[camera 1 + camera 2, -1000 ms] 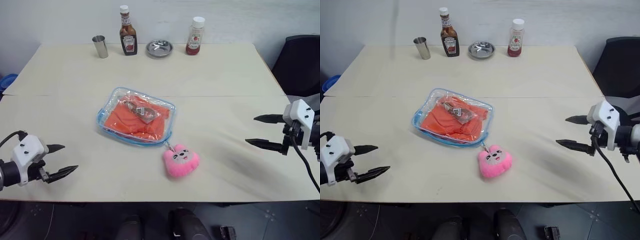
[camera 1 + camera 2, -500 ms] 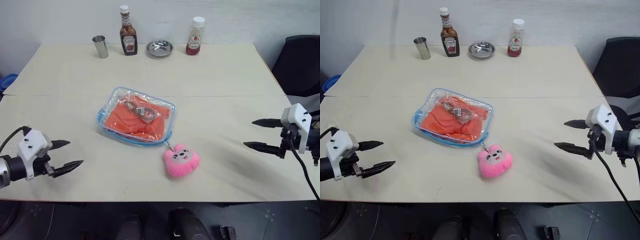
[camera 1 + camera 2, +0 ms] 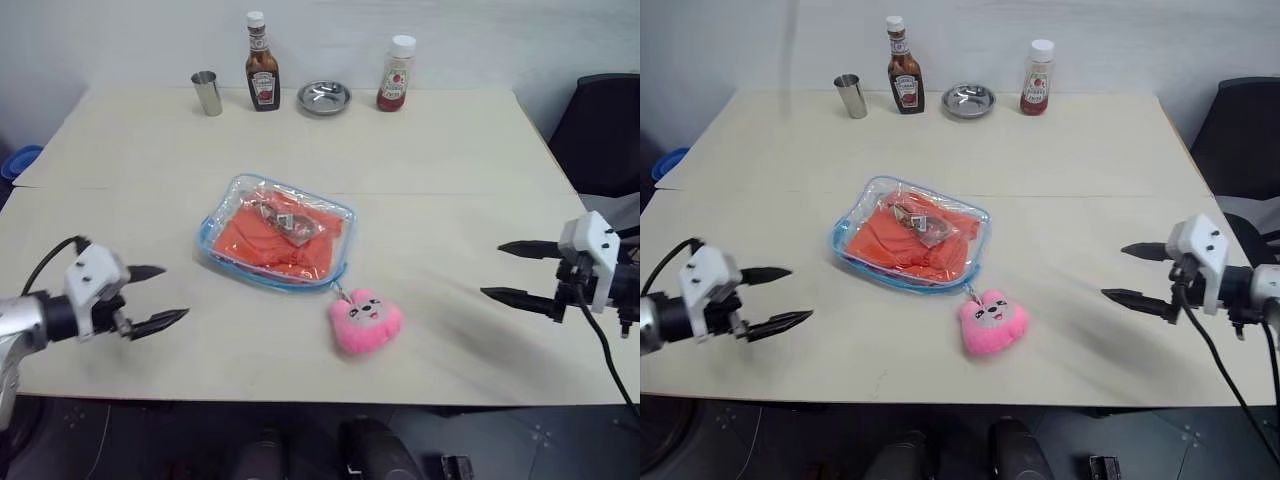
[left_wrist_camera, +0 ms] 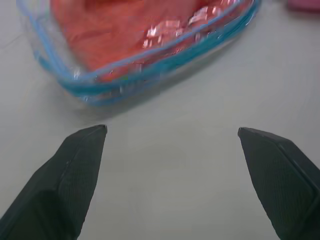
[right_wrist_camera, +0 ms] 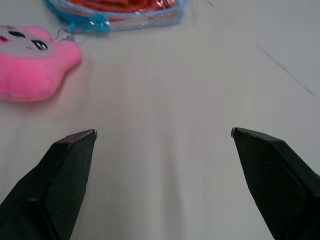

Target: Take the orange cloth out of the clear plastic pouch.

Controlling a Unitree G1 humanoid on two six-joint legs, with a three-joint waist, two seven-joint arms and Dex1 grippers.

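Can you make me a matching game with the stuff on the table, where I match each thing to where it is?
Things:
1. orange cloth
2. pink plush charm
3. metal cup
4. left gripper

Places:
A. far edge of the table, beside the brown sauce bottle
B. inside the clear plastic pouch
C. open, short of the pouch
D. near the pouch's corner

Pairs: 1-B, 2-D, 3-A, 4-C
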